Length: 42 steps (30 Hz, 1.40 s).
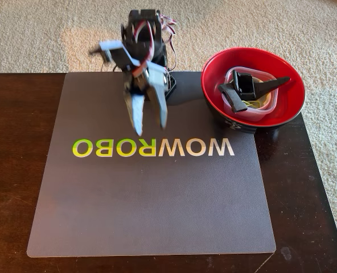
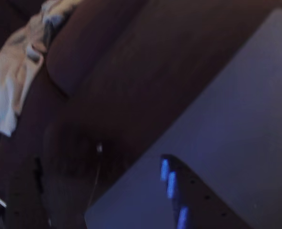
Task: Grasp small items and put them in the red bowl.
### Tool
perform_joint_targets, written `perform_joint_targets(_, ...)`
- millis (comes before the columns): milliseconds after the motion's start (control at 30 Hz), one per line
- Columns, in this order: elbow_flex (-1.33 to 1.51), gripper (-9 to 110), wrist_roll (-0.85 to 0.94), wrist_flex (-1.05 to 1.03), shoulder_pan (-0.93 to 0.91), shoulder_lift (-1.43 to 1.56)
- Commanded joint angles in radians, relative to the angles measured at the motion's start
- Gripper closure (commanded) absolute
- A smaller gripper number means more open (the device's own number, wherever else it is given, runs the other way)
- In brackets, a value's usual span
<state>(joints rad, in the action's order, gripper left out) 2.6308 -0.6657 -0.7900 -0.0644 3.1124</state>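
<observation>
The red bowl (image 1: 294, 98) stands at the right rear of the table in the fixed view. In it lie a cream-white ring (image 1: 272, 100), a black part with a boxy base and long pointed tip (image 1: 246, 83), a short flat black bar (image 1: 231, 98) and a tiny yellow clip (image 1: 251, 104). My gripper (image 1: 151, 129) hangs blurred above the mat's rear middle, left of the bowl, pointing down. Its jaws stand a little apart with nothing between them. The wrist view is dark and blurred. It shows one finger (image 2: 188, 202) over the mat and no items.
A grey mat (image 1: 157, 199) with WOWROBO lettering covers most of the dark wooden table (image 1: 9, 170). The arm's base (image 1: 148, 34) stands at the rear edge. Beige carpet (image 1: 37, 34) lies beyond. The wrist view shows mat (image 2: 246, 119) and dark table (image 2: 131, 71).
</observation>
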Motion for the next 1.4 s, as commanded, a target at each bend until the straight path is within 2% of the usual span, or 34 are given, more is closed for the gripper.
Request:
perform_joint_targets(0,-0.482,67,-0.006,-0.153,-0.002,-0.325)
perform_joint_targets(167,-1.068,67,-0.074,-0.538,0.311,-0.606)
perform_joint_targets(300,-1.247,68,-0.080,-0.727,0.693,-0.606)
perform_joint_targets(433,-1.249,68,-0.040,-0.772,0.974,-0.643)
perform_joint_targets(667,-0.940,68,0.071,-0.707,1.293,-0.591)
perform_joint_targets(733,-0.919,68,0.107,-0.703,1.325,-0.652)
perform_joint_targets(833,-1.003,67,0.129,-0.701,1.244,-0.735)
perform_joint_targets(900,-1.184,67,0.158,-0.686,1.101,-0.827)
perform_joint_targets(1000,-1.632,68,0.267,-0.684,0.802,-1.127)
perform_joint_targets(1100,-2.310,67,0.367,-0.862,0.560,-1.578)
perform_joint_targets(1133,-2.398,67,0.368,-0.871,0.502,-1.649)
perform_joint_targets(1367,-2.306,67,0.373,-0.914,0.215,-1.781)
